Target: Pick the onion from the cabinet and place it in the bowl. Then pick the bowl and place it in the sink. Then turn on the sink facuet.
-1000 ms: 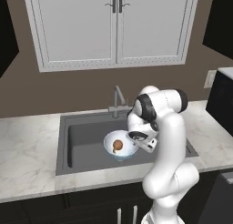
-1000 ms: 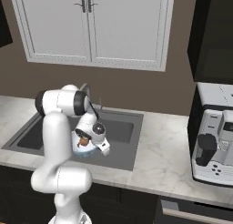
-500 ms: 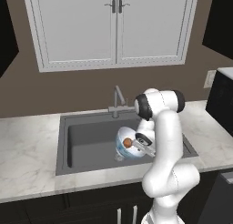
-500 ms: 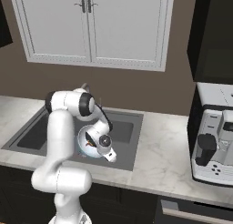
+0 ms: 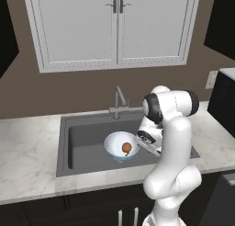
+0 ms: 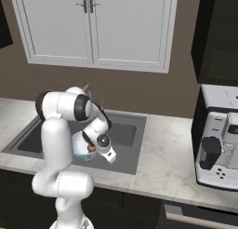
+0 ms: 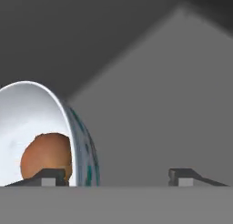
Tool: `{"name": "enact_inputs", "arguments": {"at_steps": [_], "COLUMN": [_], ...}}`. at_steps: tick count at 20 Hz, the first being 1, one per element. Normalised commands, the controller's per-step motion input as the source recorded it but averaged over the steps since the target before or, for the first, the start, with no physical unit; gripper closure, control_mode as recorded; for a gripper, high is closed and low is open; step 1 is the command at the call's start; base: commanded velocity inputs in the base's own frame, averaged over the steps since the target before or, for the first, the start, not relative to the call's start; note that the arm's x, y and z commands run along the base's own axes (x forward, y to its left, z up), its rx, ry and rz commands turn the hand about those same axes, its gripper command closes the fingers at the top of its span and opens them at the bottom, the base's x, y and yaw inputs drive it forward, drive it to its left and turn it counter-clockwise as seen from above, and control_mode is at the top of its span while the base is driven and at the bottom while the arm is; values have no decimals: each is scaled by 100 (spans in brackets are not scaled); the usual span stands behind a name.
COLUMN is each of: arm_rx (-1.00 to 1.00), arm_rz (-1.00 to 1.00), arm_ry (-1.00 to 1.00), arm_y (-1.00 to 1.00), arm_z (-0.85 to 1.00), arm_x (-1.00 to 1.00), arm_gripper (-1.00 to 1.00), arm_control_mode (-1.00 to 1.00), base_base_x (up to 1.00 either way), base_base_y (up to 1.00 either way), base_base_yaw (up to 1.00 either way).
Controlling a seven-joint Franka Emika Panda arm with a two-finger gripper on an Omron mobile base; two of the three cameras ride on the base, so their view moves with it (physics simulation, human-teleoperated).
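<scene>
The bowl sat down in the sink, toward the right half of the basin, with the onion resting inside it against the white inner wall. From the left base view the bowl stood upright on the sink floor, its pale blue patterned outside facing forward.

The claw hung low at the bowl's right rim, the white arm bent over the front edge of the desk. In the hand view the two dark fingertips stood wide apart: one lay inside the bowl right by the onion, and the other was out over the grey sink floor, well clear of the bowl's wall. The rim ran between them close to the first tip, so the claw was spread and not clamped on anything. Whether that inner tip touched the bowl wall could not be told from this angle.

The faucet stood behind the sink at the back edge, spout angled down. Above it the white cabinet had both doors shut. In the right base view the bowl was mostly hidden behind the arm, and a coffee machine stood on the desk far to the right.
</scene>
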Motion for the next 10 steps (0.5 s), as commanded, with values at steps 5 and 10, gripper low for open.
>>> {"name": "enact_inputs", "arguments": {"at_steps": [5,10], "arm_rx": [0,0], "arm_rz": [0,0], "arm_ry": [5,8], "arm_y": [0,0], "arm_z": [100,100], "arm_x": [2,0], "arm_gripper": [-100,-100], "arm_control_mode": [-100,-100], "base_base_x": [0,0], "base_base_y": [0,0], "base_base_yaw": [0,0]}}
